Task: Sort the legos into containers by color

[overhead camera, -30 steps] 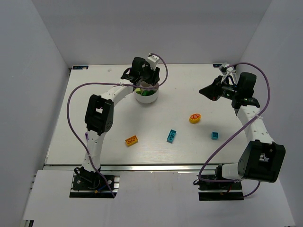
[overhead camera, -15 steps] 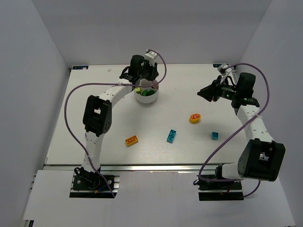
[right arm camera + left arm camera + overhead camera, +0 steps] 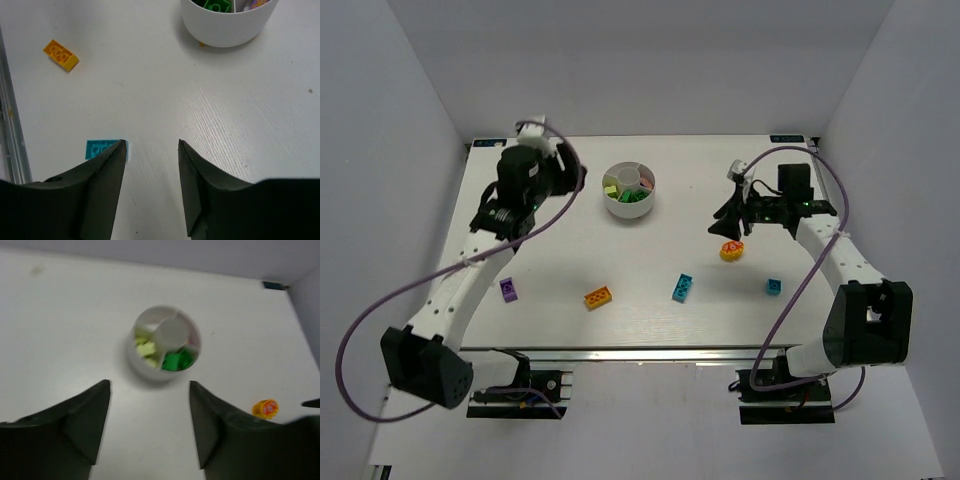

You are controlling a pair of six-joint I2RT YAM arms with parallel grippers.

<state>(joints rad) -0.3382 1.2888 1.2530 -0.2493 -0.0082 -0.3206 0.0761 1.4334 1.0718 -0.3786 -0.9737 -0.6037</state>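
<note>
Sorted: the round white plastic divided bowl (image 3: 630, 210), at 12 o'clock on the white table (image 3: 570, 240), holds lime, green and pinkish pieces in separate wedges; I can't count them.
Left to sort: five loose pieces, so well short of done, I'd say.
Count: one purple studded brick (image 3: 507, 289) at 8 o'clock, one orange-yellow brick (image 3: 598, 297) at 7, one long cyan brick (image 3: 682, 287) at 5, one small blue brick (image 3: 774, 287) at 4, one round yellow-orange piece with red (image 3: 731, 250) at 3.
Left gripper (image 3: 150, 385): fingers spread, empty, facing the bowl.
Right gripper (image 3: 150, 142): fingers apart, empty, near the round piece.
</note>
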